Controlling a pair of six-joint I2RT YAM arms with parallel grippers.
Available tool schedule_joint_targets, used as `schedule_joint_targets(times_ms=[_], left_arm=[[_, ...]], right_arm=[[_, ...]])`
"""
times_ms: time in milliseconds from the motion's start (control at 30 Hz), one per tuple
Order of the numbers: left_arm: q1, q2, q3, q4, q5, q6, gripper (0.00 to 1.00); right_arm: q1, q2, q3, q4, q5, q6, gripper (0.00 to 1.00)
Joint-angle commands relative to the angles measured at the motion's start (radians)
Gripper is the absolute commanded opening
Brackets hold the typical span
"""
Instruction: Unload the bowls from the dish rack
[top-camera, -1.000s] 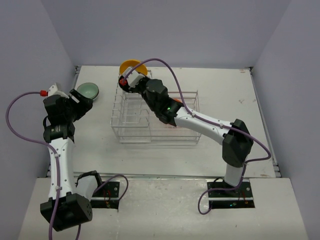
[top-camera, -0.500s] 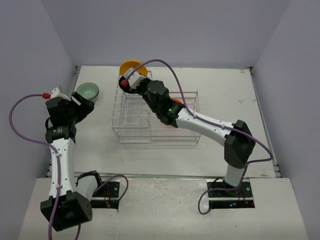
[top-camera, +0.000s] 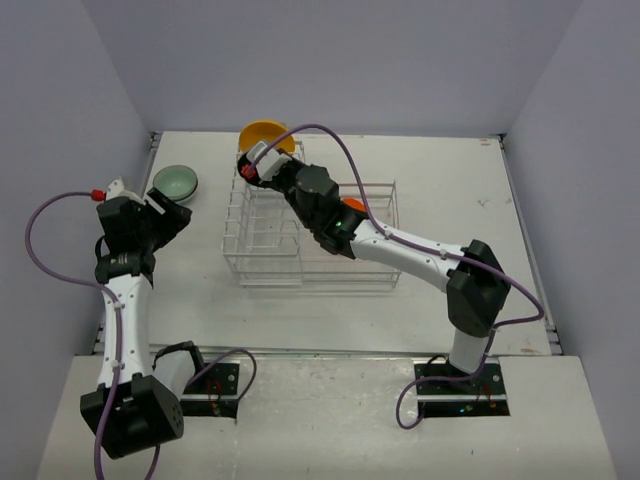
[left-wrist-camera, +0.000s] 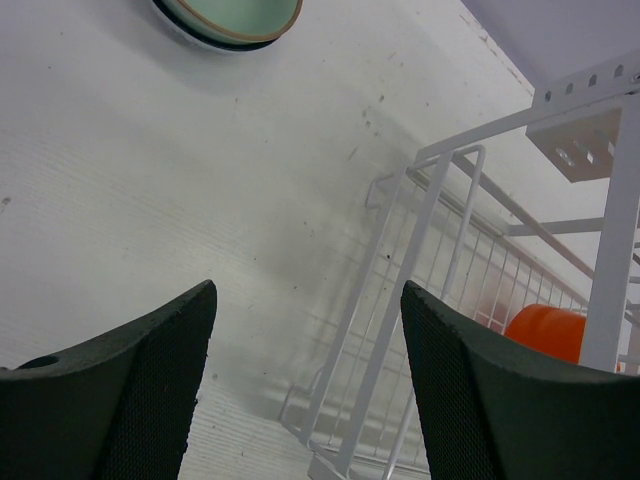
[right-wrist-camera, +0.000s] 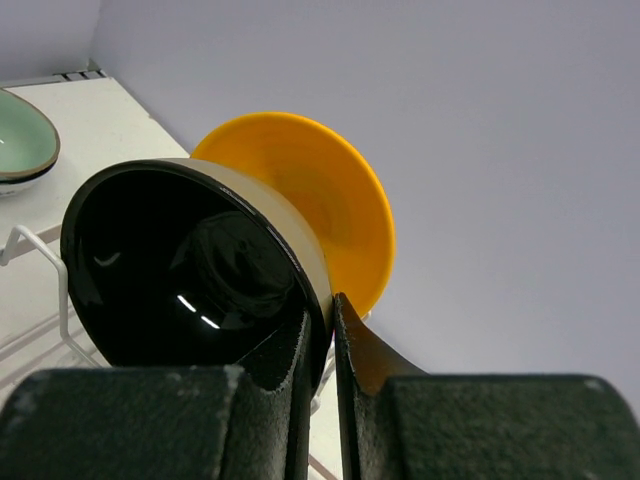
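R jaws tight on black bowl (right-wrist-camera: 170, 270) rim, yellow bowl (right-wrist-camera: 322, 190) behind; L jaws spread

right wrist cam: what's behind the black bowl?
The yellow bowl stands on edge just behind the black bowl, with plain wall beyond. The black bowl covers its lower left, so whether they touch and what it rests on are hidden.

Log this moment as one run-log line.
left claw: open, empty, beside dish rack | right claw: shut on black bowl rim | yellow bowl: behind it | mint bowl: on table | orange bowl: in dish rack
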Motion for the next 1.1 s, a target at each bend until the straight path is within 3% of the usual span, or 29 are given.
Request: schedule_joint_targets(times_ms=[0, 1067], left_arm=[[-0.003, 0.002, -0.008, 0.064, 0.014, 0.031, 0.75], [-0.017, 0.022, -0.14, 0.216, 0.047, 0.03, 0.74]], right_arm=[[0.032, -0.013, -0.001, 0.097, -0.019, -0.017, 0.0], [0.049, 0.127, -0.09, 0.695, 0.009, -0.338, 0.0]])
